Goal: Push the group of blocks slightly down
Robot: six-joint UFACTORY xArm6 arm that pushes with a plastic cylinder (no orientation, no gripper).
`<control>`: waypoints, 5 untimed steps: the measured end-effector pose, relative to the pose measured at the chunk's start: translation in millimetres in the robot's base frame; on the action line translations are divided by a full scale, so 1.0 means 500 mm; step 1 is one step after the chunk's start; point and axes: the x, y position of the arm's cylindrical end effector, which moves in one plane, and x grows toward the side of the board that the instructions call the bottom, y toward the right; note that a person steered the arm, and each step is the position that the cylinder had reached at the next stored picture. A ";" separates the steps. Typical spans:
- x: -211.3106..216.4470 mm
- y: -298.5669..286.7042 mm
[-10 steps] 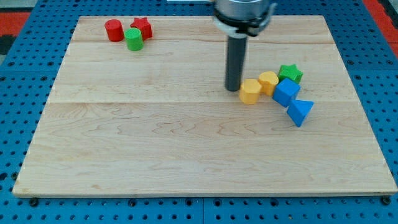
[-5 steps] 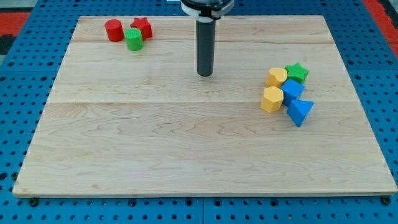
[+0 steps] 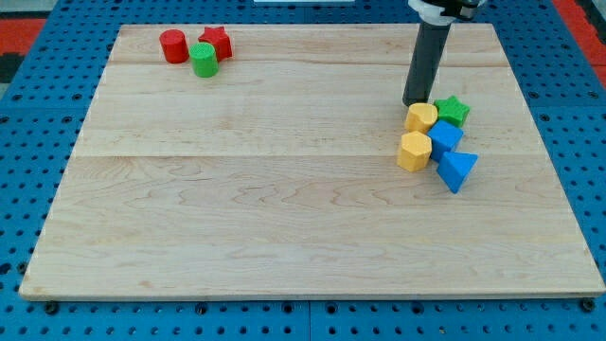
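A group of blocks sits at the view's right on the wooden board (image 3: 284, 208): a yellow block (image 3: 421, 117), a second yellow hexagonal block (image 3: 414, 151) below it, a green star (image 3: 453, 111), a blue cube (image 3: 444, 138) and a blue triangular block (image 3: 457, 170). My tip (image 3: 416, 102) stands just above the upper yellow block, at its top left edge, touching or nearly touching it.
A second cluster lies at the view's top left: a red cylinder (image 3: 172, 45), a green cylinder (image 3: 203, 59) and a red star (image 3: 217, 42). Blue perforated table surrounds the board.
My tip pushed a yellow block right into the group, swung left to the board's upper middle, and now stands right above the group's upper yellow block.
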 end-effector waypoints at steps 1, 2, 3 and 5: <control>0.011 -0.029; -0.073 -0.042; -0.132 0.011; -0.031 0.154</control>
